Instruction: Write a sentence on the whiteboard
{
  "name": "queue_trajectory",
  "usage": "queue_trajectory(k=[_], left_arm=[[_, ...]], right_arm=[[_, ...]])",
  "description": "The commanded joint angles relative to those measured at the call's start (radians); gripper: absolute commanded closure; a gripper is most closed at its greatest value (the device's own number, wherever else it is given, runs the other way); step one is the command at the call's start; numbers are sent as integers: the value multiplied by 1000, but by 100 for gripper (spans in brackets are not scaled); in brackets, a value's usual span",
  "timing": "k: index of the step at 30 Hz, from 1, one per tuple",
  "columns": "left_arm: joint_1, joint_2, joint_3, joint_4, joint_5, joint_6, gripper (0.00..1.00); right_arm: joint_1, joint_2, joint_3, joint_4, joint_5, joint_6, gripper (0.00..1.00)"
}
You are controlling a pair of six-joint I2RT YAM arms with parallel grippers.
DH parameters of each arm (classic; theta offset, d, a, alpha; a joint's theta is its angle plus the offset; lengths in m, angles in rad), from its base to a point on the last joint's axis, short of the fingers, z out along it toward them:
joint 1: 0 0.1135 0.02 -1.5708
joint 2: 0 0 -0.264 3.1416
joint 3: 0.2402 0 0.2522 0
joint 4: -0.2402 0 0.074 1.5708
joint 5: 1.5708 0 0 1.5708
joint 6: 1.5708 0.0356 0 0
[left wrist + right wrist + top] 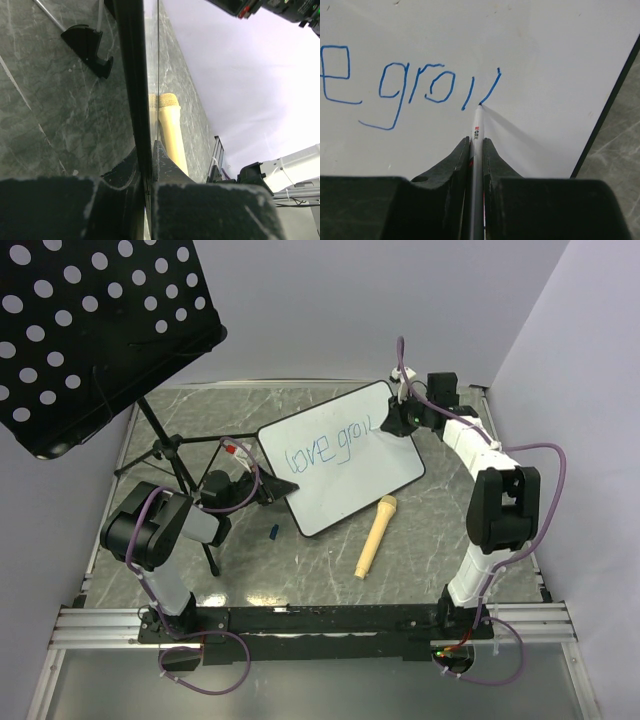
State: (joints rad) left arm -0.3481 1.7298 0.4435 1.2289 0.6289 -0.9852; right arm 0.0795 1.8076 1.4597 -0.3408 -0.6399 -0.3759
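The whiteboard lies tilted on the table, its face filling the right wrist view. The sentence reads "love gro" plus a half-made letter in blue. My right gripper is shut on a white marker; the marker tip touches the board at the end of the last stroke. My left gripper is shut on the whiteboard's left edge, seen as a black rim between the jaws.
A tan cylindrical microphone lies in front of the board, also in the left wrist view. A small blue cap lies near the left gripper. A black perforated music stand on a tripod stands at back left.
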Motion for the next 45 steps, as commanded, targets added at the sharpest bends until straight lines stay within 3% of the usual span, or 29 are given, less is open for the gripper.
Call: queue_trajectory(k=[1,29,45], left_arm=[[-6,-21,35,219,74,88,99],[-6,-23,18,225,74,89,99],[-6,-19,12,241,75,85,99]], right_arm=[[5,-79,-58,6,-38,-15,100],[0,-63,59,36,-44,51,100],[-3,25,146,-3,19,38,100]])
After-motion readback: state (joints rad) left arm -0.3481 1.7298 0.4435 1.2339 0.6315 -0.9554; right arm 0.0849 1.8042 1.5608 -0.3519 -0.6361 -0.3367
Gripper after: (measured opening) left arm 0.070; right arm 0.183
